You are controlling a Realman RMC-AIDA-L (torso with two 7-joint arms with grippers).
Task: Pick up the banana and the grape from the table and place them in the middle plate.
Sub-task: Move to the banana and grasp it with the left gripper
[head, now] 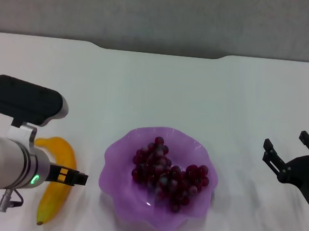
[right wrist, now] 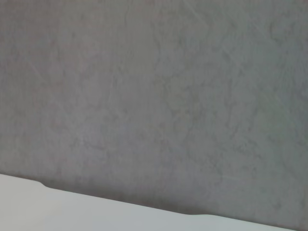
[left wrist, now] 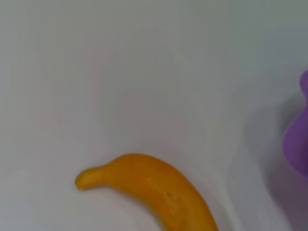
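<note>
The banana [head: 55,193] lies on the white table [head: 157,88], left of the purple scalloped middle plate [head: 120,151]. It also shows in the left wrist view [left wrist: 159,190]. The bunch of dark red grapes [head: 168,173] lies inside the plate. My left gripper [head: 75,178] hovers over the banana's middle, and my left arm covers part of the fruit. My right gripper [head: 286,139] is open and empty, held above the table to the right of the plate.
The plate's rim [left wrist: 298,139] shows at the edge of the left wrist view. The right wrist view shows a grey wall [right wrist: 154,96] and the table's notched far edge [right wrist: 48,185]. Bare tabletop surrounds the plate.
</note>
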